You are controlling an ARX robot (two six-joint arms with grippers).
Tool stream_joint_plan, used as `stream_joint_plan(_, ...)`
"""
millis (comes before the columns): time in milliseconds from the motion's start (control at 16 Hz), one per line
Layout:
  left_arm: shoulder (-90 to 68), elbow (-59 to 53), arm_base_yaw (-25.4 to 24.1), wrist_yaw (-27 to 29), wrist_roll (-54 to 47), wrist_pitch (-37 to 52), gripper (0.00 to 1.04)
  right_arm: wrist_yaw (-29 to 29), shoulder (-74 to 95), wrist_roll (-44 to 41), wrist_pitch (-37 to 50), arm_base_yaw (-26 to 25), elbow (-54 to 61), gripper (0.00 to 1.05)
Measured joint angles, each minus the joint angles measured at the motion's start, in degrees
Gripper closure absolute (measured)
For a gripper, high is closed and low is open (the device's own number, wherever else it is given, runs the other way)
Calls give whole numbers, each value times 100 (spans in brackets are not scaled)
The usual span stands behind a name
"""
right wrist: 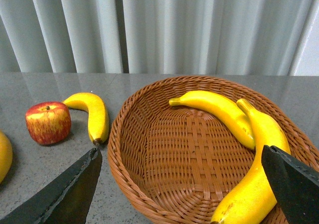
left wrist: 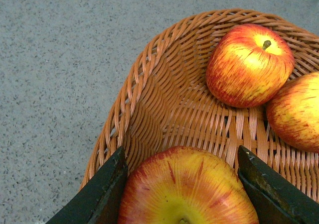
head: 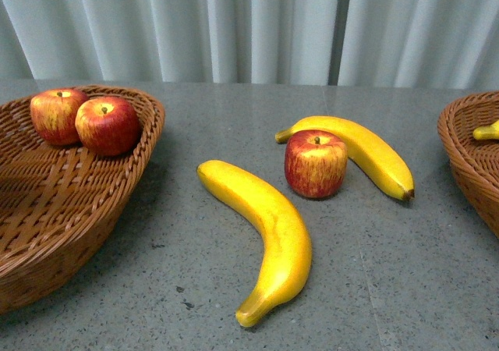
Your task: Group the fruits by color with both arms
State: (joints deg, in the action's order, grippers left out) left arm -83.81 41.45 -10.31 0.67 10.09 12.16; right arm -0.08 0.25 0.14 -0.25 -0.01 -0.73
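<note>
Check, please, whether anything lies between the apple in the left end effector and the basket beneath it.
Nothing visible does: bare wicker of the basket lies under that apple, and the two apples inside sit off to one side.

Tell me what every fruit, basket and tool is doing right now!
Left tool: opening around apple, above left basket.
Right tool: open, empty, above right basket.
Basket apples: resting in left basket.
Basket bananas: lying in right basket.
Table apple: upright on table.
Near banana: lying on table.
Far banana: lying behind table apple.
</note>
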Motion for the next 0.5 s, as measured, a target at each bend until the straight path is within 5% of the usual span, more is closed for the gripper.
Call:
stream_joint_plan(249, 144, 76, 138, -127, 0, -46, 5, 0, -2, 0, -2, 0, 0, 6)
stream_joint_plan(499, 925, 343, 1091, -264, -205, 157, 7, 0, -2, 0, -2, 0, 0, 6)
